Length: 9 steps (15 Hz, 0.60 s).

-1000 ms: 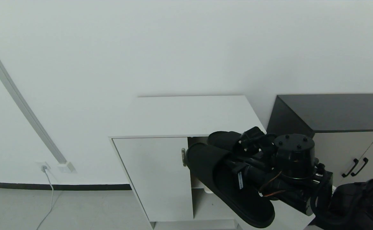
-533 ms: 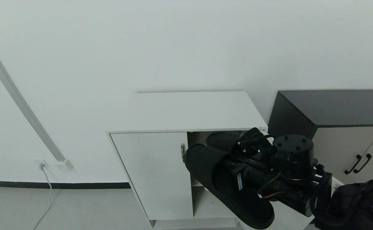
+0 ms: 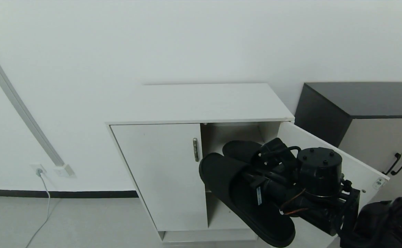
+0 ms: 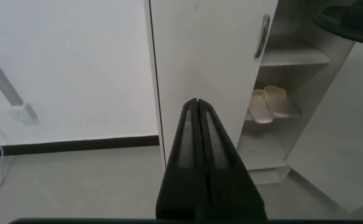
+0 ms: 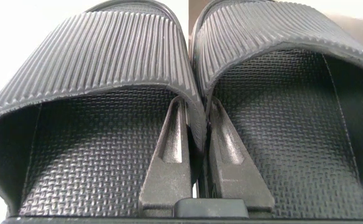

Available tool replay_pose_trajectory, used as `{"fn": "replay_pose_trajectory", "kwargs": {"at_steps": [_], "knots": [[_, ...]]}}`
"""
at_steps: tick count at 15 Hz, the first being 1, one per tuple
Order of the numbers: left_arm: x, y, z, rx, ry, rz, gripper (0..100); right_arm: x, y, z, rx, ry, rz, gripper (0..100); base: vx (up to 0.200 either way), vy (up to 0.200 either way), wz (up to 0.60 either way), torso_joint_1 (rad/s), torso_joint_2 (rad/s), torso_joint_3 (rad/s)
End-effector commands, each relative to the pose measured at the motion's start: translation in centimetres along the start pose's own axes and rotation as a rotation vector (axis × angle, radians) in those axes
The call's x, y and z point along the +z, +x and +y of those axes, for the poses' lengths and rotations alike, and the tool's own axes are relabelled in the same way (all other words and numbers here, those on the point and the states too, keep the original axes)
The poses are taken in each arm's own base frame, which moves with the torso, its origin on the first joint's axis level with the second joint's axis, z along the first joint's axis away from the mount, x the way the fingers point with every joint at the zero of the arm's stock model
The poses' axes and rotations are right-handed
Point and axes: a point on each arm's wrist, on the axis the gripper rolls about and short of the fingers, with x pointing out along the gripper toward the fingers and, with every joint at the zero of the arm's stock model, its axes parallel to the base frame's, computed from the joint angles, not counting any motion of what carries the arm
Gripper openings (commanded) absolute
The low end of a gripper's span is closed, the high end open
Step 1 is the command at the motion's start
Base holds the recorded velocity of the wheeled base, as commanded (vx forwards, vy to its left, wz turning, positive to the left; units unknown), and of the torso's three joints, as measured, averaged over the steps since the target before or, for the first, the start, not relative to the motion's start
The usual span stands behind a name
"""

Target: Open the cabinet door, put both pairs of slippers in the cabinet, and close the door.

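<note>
my right fingers (image 5: 169, 163) pinched the black slippers (image 3: 242, 196) facing the open cabinet (image 3: 204, 103), left fingers (image 4: 189, 146) pressed together, empty, pale slippers (image 4: 268, 103) already inside

Matt, rubbery black slippers (image 5: 107, 81) with ribbed straps and cross-hatched footbeds; smooth, matt white cabinet (image 3: 159, 172); dull metal handle (image 3: 195, 150).

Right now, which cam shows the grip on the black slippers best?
Right wrist view: the black slippers sit side by side up close, with the right claw pinching their adjoining strap edges. Head view shows the whole pair before the open cabinet, but the arm covers the grip. Left wrist view catches just one dark edge.
</note>
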Motion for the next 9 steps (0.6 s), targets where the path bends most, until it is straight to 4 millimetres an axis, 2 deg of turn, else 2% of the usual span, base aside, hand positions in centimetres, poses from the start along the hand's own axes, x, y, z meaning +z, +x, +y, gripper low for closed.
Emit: {"fn": "replay_pose_trajectory", "kwargs": {"at_steps": [1,9], "knots": [[0.0,0.0,0.0,0.0,-0.001,0.0,0,-0.19,-0.05,0.0,0.001,-0.001,0.003,0,0.0,0.0,0.0,-0.203,0.53,0.33],[0.0,0.0,0.0,0.0,-0.001,0.0,0,-0.49,0.14,0.02,0.0,-0.008,0.01,0,0.0,0.0,0.0,-0.18,0.5,0.321]]}}
